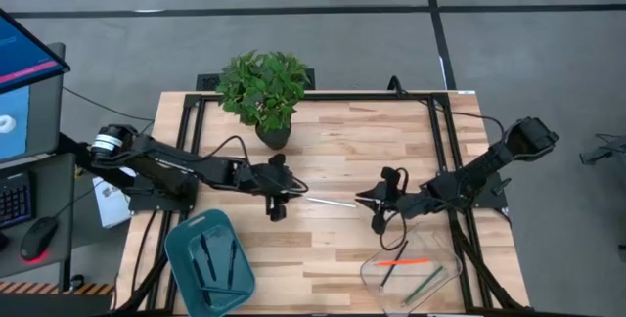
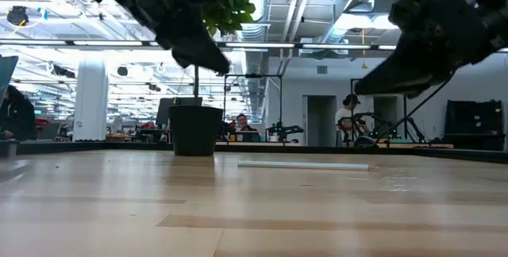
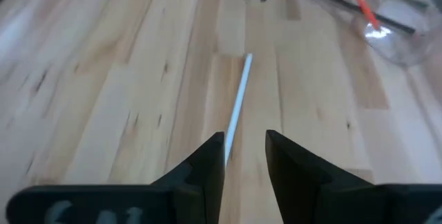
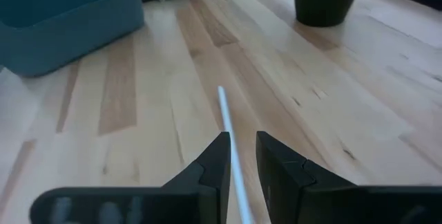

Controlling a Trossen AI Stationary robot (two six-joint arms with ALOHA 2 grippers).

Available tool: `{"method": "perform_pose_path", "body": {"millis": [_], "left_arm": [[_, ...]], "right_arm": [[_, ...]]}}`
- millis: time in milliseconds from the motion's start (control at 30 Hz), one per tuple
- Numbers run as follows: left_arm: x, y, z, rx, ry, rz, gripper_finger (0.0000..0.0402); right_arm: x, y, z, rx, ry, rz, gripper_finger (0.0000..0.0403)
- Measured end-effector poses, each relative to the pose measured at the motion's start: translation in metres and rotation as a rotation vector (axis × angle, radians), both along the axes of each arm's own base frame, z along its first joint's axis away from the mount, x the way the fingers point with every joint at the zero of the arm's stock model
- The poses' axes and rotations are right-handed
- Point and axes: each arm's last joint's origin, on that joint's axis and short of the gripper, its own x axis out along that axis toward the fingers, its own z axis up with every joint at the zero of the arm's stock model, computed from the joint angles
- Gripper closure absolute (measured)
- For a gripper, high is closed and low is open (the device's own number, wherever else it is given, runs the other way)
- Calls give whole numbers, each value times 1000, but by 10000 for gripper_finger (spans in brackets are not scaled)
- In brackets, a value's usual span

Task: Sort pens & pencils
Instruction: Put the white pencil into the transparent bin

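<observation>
- Pale wooden planks with visible grain make up the surface (image 1: 323,249), which sits in a black frame above a grey floor.
- A leafy green plant (image 1: 262,84) in a dark round pot stands near the far edge of the surface.
- A thin white pen (image 1: 331,201), straight and smooth, lies flat on the wood between the two arms.
- The left claw (image 1: 278,209) hovers just beside one end of the white pen; in its wrist view its two dark fingers stand apart with the pen's end showing in the gap, nothing clamped.
- The right claw (image 1: 377,221) hangs near the pen's other end; its fingers (image 4: 214,158) stand slightly apart, with the pen running on the wood between them, not gripped.
- A teal plastic tray (image 1: 186,249) with rounded corners sits at the near left and holds several dark pens (image 1: 210,263).
- A clear plastic container (image 1: 377,276) at the near right holds an orange-red pen (image 1: 404,260), a dark stick and an olive pencil (image 1: 423,285).
</observation>
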Motion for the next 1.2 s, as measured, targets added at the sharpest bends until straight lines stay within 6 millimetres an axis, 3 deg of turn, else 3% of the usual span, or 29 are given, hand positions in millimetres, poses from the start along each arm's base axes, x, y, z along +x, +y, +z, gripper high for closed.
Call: {"method": "perform_pose_path", "body": {"millis": [367, 800, 1200], "left_arm": [[4, -1, 7, 16, -114, -28, 303], [4, -1, 7, 17, -115, 3, 303], [4, 1, 7, 46, -120, 73, 303]], "right_arm": [[4, -7, -7, 47, 6, -14, 310], [10, -4, -30, 80, 59, -15, 310], [10, -11, -34, 60, 115, 6, 310]]}}
